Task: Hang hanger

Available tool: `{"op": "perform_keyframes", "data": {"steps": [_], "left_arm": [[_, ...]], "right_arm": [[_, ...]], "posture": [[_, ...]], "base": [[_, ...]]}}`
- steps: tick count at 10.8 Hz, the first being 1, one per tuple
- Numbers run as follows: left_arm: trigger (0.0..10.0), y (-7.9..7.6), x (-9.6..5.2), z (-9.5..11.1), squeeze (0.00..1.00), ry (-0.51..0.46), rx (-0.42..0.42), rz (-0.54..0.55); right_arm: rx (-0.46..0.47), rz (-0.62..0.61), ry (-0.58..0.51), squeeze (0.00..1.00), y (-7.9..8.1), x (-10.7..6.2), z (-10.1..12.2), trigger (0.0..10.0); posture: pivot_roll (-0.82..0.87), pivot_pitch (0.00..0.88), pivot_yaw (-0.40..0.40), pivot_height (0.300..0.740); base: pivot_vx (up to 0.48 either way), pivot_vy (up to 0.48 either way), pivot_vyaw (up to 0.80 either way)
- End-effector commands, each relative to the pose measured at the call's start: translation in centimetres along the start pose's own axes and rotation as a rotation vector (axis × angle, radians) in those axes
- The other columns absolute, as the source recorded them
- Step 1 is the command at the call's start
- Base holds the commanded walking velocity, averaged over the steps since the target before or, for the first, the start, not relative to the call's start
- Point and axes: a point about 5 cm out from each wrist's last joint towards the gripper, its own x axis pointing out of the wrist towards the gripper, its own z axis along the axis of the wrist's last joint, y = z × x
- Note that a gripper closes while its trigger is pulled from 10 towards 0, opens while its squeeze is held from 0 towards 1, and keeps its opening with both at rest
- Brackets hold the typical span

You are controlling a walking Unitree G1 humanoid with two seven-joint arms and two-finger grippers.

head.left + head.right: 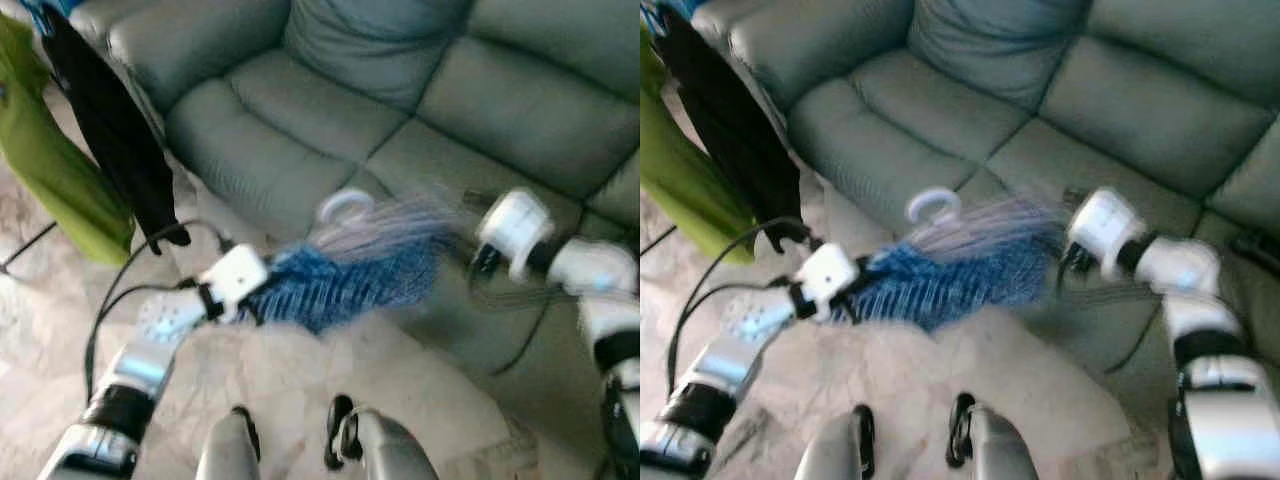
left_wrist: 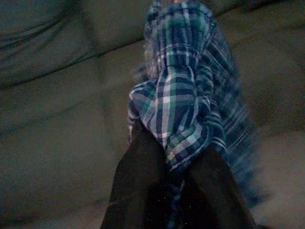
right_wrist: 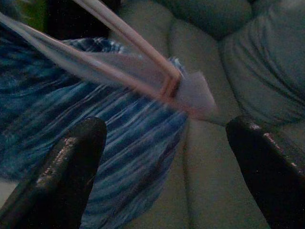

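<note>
While the left hand (image 2: pixel 174 191) pinched a bunched fold of the blue plaid shirt (image 1: pixel 340 280), the garment hung on its pale hanger (image 3: pixel 143 71) in the air before the grey sofa (image 1: pixel 330 110), the white hook (image 1: pixel 343 206) poking up. The right hand (image 3: pixel 167 167) stood wide open by the hanger's end, gripping nothing. I judged this the carrying step; next, the hook needed bringing to wherever the green (image 1: pixel 50 180) and black clothes (image 1: pixel 120 130) hung at the robot's left.
</note>
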Motion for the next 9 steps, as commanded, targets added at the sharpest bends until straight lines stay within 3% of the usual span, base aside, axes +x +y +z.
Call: {"op": "perform_keyframes", "data": {"steps": [1,3,4,5,6,7,8,9], "left_arm": [[0.0,0.8,-0.4,-0.5,0.0,0.016,0.043,0.07],[0.0,1.9,-0.7,-0.8,0.0,0.02,0.062,0.171],[0.0,2.2,-0.9,-1.0,0.0,0.027,0.061,0.181],[0.0,2.3,-1.0,-1.1,0.0,0.025,0.063,0.191],[0.0,2.5,-0.9,-0.7,0.0,0.002,0.049,0.198],[0.0,2.3,-0.4,0.4,0.0,-0.069,0.009,0.137],[0.0,2.1,-0.3,1.1,0.0,-0.102,0.001,0.082],[0.0,1.5,-0.5,1.5,0.0,-0.109,0.005,-0.009]], "right_arm": [[0.078,0.149,0.077,1.0,2.0,-0.5,-1.8,10.0],[0.023,0.315,0.23,1.0,3.9,-2.0,-4.0,10.0],[-0.035,0.171,0.214,1.0,2.2,-1.8,-3.5,10.0],[-0.017,0.08,0.173,1.0,1.2,-1.6,-2.9,10.0],[-0.003,0.039,0.164,1.0,1.1,-1.6,-3.0,10.0],[0.012,-0.014,0.181,0.36,1.6,-1.6,-3.6,10.0],[-0.004,-0.023,0.201,0.0,2.2,-1.7,-4.1,10.0],[-0.034,-0.069,0.224,0.0,2.1,-2.0,-4.4,10.0]], "posture": [[-0.02,0.225,-0.031,0.74],[-0.02,0.223,-0.034,0.74],[-0.02,0.223,-0.038,0.74],[-0.02,0.219,-0.04,0.74],[-0.02,0.219,-0.04,0.74],[-0.02,0.219,-0.04,0.74],[-0.01,0.22,-0.038,0.74],[-0.01,0.224,-0.031,0.74]], "base": [[0.0,0.0,0.0],[0.0,0.0,0.0],[0.0,0.0,0.0],[0.0,0.0,0.0],[0.0,0.0,0.0],[0.0,0.0,0.0],[0.0,0.0,0.0],[0.0,0.0,0.0]]}}
